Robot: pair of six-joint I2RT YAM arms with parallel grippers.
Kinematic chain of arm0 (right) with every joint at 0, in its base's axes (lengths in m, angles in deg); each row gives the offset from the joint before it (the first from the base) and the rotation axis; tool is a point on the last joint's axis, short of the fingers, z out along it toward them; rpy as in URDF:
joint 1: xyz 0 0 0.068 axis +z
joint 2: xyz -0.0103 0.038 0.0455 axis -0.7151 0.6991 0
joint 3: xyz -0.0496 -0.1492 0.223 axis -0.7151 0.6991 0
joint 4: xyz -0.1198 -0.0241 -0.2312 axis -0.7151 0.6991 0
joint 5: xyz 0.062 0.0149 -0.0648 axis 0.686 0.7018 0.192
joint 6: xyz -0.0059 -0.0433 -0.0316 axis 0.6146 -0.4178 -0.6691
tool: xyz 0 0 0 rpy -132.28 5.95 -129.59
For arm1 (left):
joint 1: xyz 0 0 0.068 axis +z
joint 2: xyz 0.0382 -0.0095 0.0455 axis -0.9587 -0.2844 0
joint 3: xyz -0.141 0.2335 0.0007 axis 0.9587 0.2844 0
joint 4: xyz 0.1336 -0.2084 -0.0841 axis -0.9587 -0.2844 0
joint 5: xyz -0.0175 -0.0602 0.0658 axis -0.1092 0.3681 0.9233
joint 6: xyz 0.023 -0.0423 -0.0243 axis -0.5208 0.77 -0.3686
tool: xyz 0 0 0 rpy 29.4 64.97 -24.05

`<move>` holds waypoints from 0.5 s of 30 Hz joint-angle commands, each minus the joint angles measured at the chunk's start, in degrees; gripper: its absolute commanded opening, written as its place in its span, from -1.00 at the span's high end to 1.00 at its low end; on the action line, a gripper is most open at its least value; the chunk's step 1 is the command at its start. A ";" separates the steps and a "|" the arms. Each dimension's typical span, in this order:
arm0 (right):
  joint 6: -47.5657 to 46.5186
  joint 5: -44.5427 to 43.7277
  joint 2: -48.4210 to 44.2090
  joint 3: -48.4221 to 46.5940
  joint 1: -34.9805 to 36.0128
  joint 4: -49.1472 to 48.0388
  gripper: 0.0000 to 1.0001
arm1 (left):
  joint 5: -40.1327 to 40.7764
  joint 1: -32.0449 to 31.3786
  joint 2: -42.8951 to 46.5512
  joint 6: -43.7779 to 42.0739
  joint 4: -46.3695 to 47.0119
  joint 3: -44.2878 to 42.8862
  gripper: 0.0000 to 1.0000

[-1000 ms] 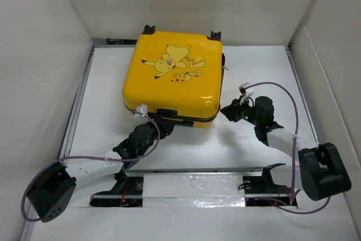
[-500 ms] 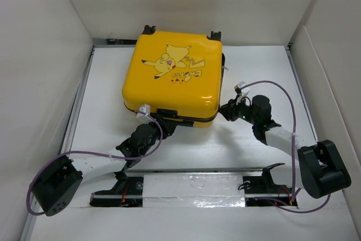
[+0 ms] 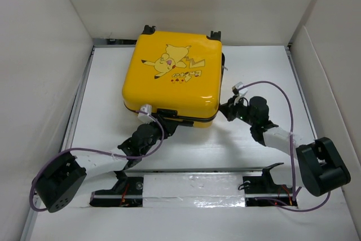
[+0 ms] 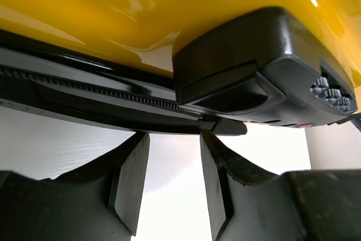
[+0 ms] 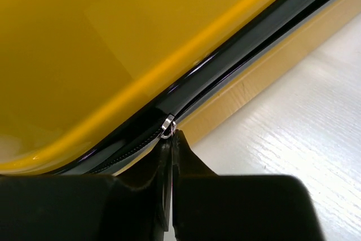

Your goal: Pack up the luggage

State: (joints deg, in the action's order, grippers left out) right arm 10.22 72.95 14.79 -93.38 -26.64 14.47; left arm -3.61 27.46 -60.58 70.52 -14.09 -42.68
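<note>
Two-armed at the luggage, lying closed and cartoon-side up on the white table in the upper middle of the top view. Holds the left gripper released, fingers apart with nothing between them, just below the black zipper track and the black lock housing near the centre of the left wrist view. Pinches the right gripper tight on the silver zipper pull along the dark seam, left of centre in the right wrist view, beside the case's lower right corner from above.
</note>
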 commanded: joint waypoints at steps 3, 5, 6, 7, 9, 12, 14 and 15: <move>2.36 -4.57 -2.63 0.63 3.74 -11.32 1.00 | 2.36 -1.44 -1.67 -2.18 6.78 -3.24 0.25; 2.71 -7.98 -6.39 1.24 5.59 -5.72 1.00 | 3.24 -2.06 -2.89 -2.97 7.22 -4.74 0.25; 2.80 -9.57 -7.98 2.21 6.91 -3.42 1.00 | 3.68 -2.06 -3.43 -3.06 8.09 -5.18 0.26; 3.14 -11.15 -9.65 3.00 9.88 -0.96 1.00 | 3.86 -2.06 -3.95 -3.67 8.88 -5.88 0.25; 4.28 -15.90 -14.65 4.67 12.97 5.90 1.00 | 4.38 -2.06 -6.24 -4.29 10.38 -7.02 0.28; 8.15 -19.95 -20.28 7.48 18.25 14.32 1.00 | 4.12 -2.06 -10.01 -4.99 12.30 -9.39 0.35; 11.22 -21.62 -22.49 9.15 21.84 17.07 1.00 | 3.77 -2.06 -12.55 -5.08 13.54 -10.71 0.35; 12.02 -21.63 -23.37 9.25 23.00 19.17 1.00 | 3.68 -2.06 -13.44 -4.99 14.50 -11.07 0.34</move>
State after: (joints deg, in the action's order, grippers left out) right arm 17.02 51.64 -6.19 -85.20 -7.72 26.95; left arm -3.76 24.11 -71.99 67.15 -9.72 -48.47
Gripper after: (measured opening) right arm 0.012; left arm 0.328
